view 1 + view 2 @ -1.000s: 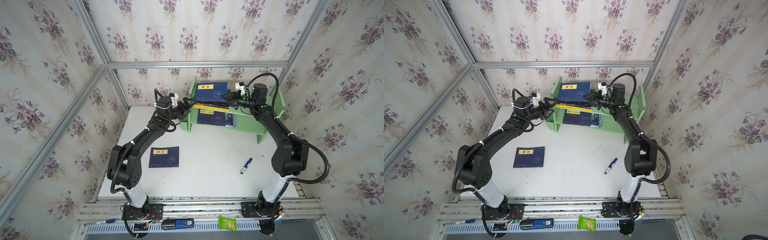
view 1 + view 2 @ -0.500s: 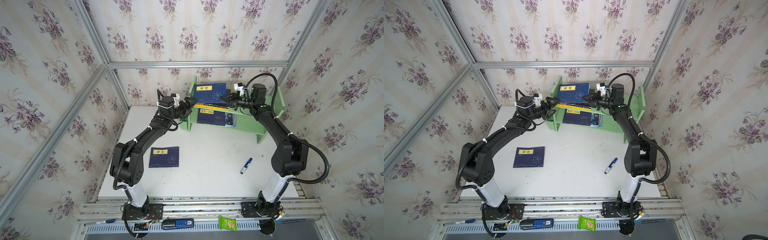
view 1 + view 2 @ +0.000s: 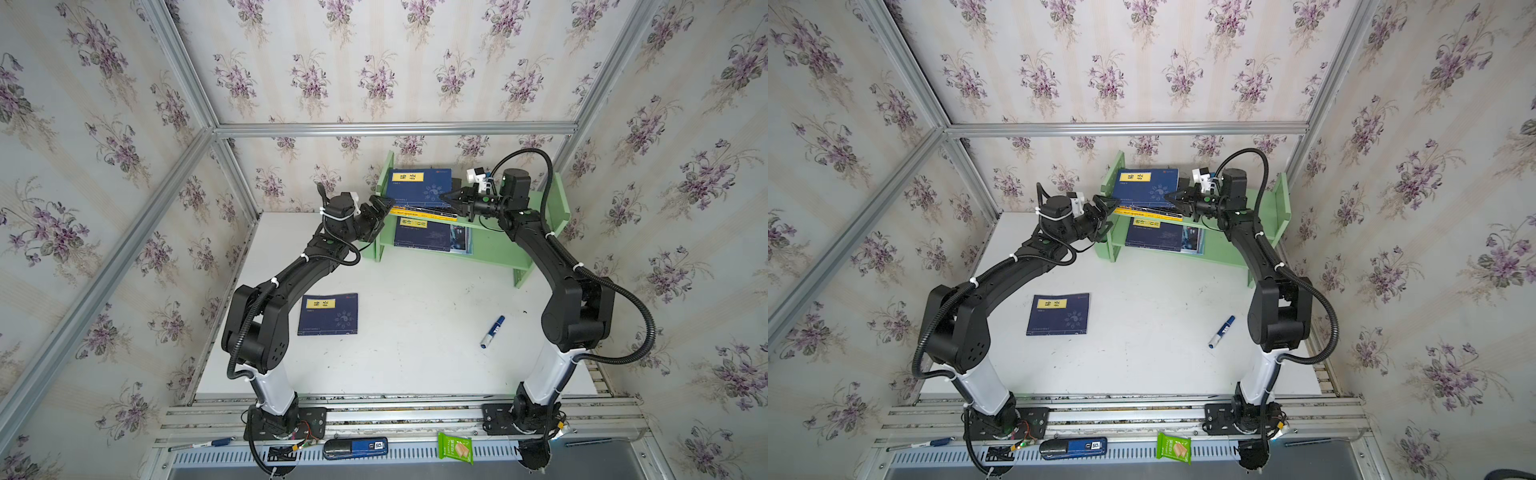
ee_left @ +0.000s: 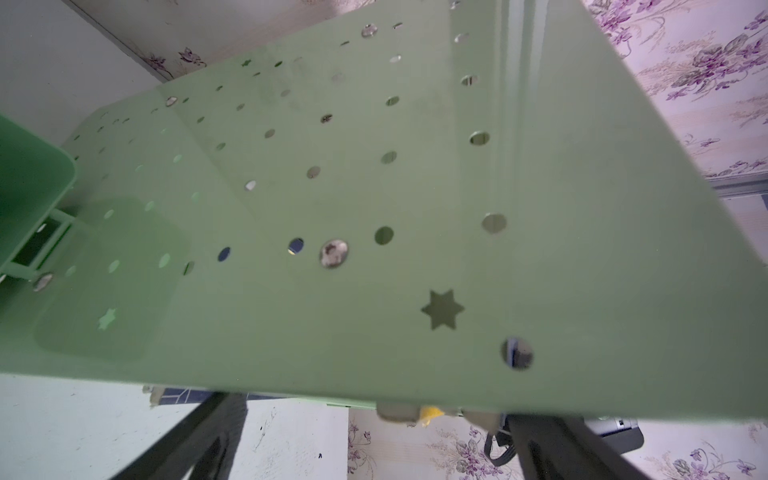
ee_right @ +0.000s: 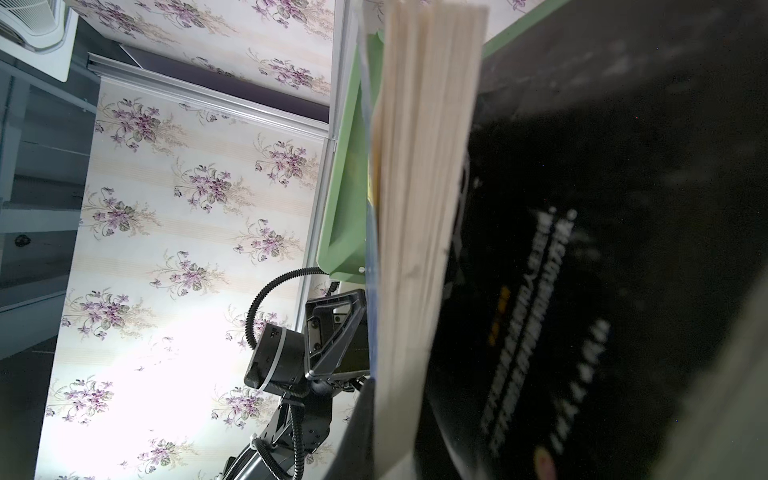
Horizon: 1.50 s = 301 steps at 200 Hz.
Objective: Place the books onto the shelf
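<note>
Gently, we should nudge the stacked books (image 3: 419,189) on the shelf (image 3: 490,245) at twelve o'clock toward nine with the right claw (image 3: 448,198), closed on a book. Our left claw (image 3: 384,212) gapes empty; a navy book (image 3: 328,314) lies at seven.

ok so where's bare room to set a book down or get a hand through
Widest bare patch: the table between the navy book and the marker pen, forward to its front edge. The shelf has its lower tier bare from its books to the right side panel. Crowded: the upper-tier stack, with the left gripper and right gripper at its ends.
</note>
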Available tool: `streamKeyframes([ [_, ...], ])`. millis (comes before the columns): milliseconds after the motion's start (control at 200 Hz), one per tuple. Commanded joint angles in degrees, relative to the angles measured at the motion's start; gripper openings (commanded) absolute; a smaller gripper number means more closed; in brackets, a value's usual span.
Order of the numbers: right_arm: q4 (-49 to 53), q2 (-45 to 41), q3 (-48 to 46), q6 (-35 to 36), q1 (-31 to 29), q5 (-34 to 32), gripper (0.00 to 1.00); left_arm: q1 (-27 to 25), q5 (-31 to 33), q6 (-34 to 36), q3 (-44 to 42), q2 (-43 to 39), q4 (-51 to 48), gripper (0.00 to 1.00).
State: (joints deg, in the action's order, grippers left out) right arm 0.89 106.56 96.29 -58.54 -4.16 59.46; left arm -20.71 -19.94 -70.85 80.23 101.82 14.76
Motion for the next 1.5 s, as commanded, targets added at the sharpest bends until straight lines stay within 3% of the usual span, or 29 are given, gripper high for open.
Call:
streamKeyframes([
  [0, -4.1, -0.1, -0.2, -1.0, -0.1, -1.0, 0.07, -0.5, 1.9, -1.5, 0.2, -0.2, 4.2, 0.99],
  [180, -13.3, -0.3, -2.1, -7.9, -0.1, -0.3, 0.06, -0.8, 2.4, -2.1, -0.2, -1.0, 5.5, 0.99],
  [435, -13.9, -0.7, -2.4, -8.5, -0.1, -1.4, 0.05, -1.1, 3.7, -2.8, -0.1, -1.1, 5.6, 0.99],
  [1499, -3.3, -0.6, -2.7, -0.7, -0.3, -2.2, 0.05, -5.9, 18.3, -15.4, -1.3, 3.2, 10.7, 0.99],
])
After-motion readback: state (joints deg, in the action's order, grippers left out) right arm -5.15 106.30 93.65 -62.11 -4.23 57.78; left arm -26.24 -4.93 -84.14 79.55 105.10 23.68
